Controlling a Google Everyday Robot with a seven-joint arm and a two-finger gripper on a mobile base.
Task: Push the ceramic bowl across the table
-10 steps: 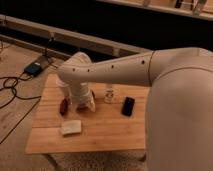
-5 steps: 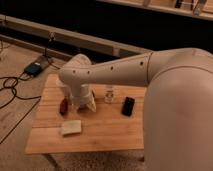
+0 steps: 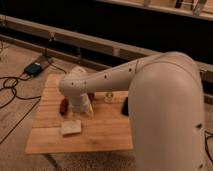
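Gripper (image 3: 84, 111) sits centre-left by the ceramic bowl (image 3: 91, 96), partly open, push across the table (image 3: 50, 141) looks barely started.

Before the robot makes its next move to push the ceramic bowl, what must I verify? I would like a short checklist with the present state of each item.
1. Is the pincer low over the table? Ok.
2. Is the ceramic bowl in view? Only a dark red edge shows behind the wrist: ok.
3. Does the pincer touch the bowl? Cannot tell, the arm hides it.
4. Is the way free toward the picture's right? Not ok: the small pale object and the black rectangle are there.
5. Is there room around the pincer? Not ok: the red-brown elongated item and the pale block lie close.
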